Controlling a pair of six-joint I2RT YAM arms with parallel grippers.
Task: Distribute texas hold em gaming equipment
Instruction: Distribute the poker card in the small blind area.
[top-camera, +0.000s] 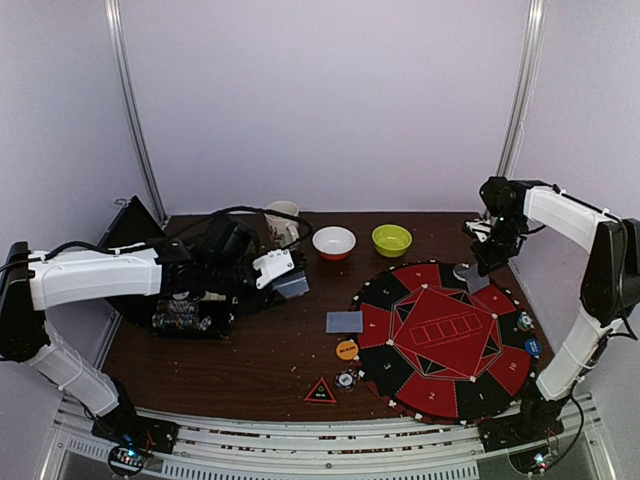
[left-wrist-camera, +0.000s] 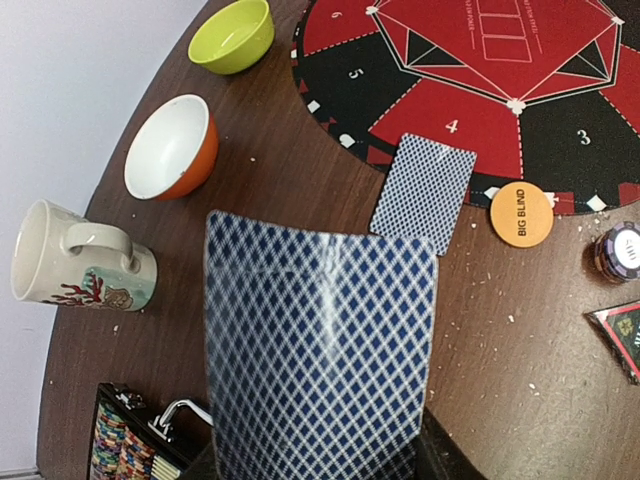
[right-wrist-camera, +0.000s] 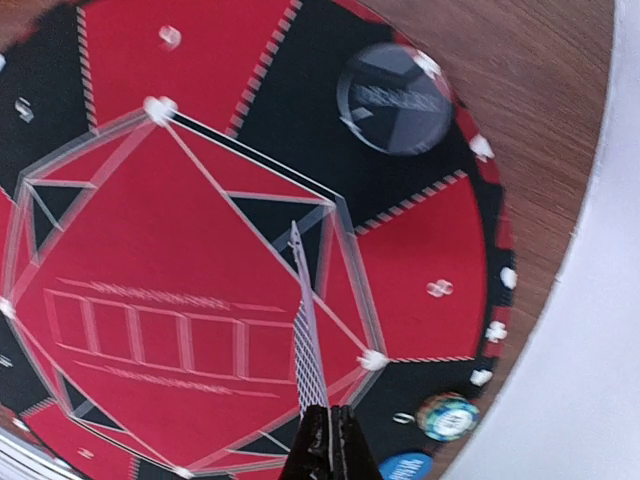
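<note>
Pinching its card, left claw hangs near mug (right claw grips another card edge-on).

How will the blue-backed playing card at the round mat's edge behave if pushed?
The blue-backed playing card lies flat and looks thin: probably light, sliding easily on the smooth wooden table. Lifted, it likely flexes.

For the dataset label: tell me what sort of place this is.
Likely a robot lab booth staged for poker: plain white walls, metal frame posts, a red-and-black poker mat.
</note>
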